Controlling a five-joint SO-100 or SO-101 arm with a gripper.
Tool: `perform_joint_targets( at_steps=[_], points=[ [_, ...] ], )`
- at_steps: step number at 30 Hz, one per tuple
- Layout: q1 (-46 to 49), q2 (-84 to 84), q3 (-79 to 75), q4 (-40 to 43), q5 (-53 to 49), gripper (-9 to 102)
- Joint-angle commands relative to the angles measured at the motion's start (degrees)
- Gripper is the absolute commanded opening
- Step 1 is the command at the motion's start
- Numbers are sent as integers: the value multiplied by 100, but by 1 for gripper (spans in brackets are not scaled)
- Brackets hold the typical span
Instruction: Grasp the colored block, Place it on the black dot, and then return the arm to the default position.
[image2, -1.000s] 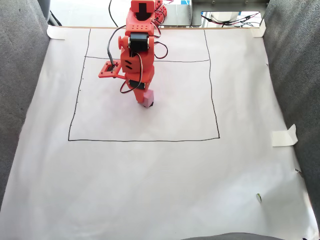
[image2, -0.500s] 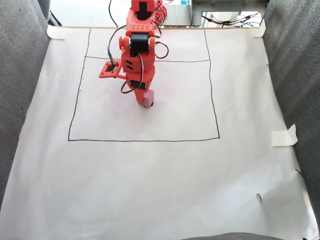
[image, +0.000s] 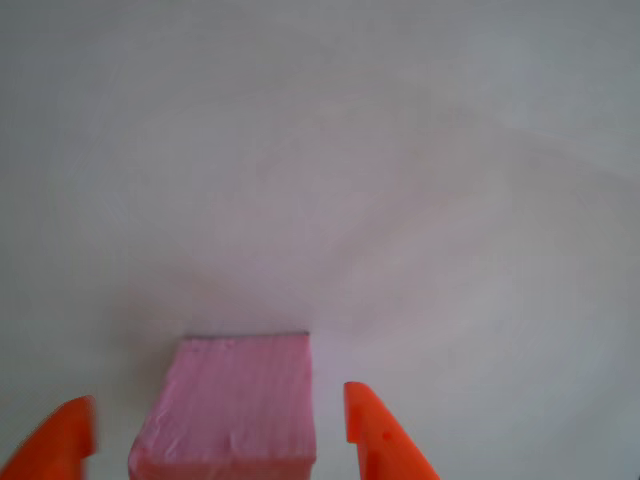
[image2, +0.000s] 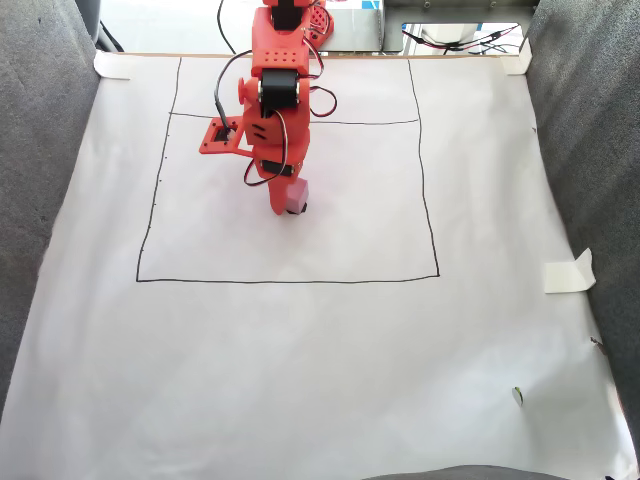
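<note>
White paper covers the table (image2: 330, 350), where the pink block (image: 232, 408) is seen set down inside the drawn square, the tool (image: 225, 440) spread apart around it without touching, so only the return is judged left.

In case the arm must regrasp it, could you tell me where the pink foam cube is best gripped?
Grip the pink cube across its two flat side faces, coming from above with the gripper astride it, as now. The faces are parallel and the foam is soft, so squeeze gently.
</note>
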Motion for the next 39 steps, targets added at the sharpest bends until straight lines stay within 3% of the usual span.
perform_joint_targets(
  at_steps=[1, 7, 12, 14, 17, 21, 26, 39],
  points=[
    [-18, 738, 466, -281, -9, 44],
    [-26, 1608, 1090, -378, 9, 46],
    [-149, 3507, 3366, -1397, -185, 45],
    [-229, 4201, 4228, -1740, -246, 39],
    [-343, 5229, 5388, -2145, -325, 23],
    [-457, 6803, 6952, -2777, -369, 20],
    [-510, 8622, 8367, -3173, -404, 0],
    [-237, 12797, 11918, -4228, -1081, 0]
  ],
)
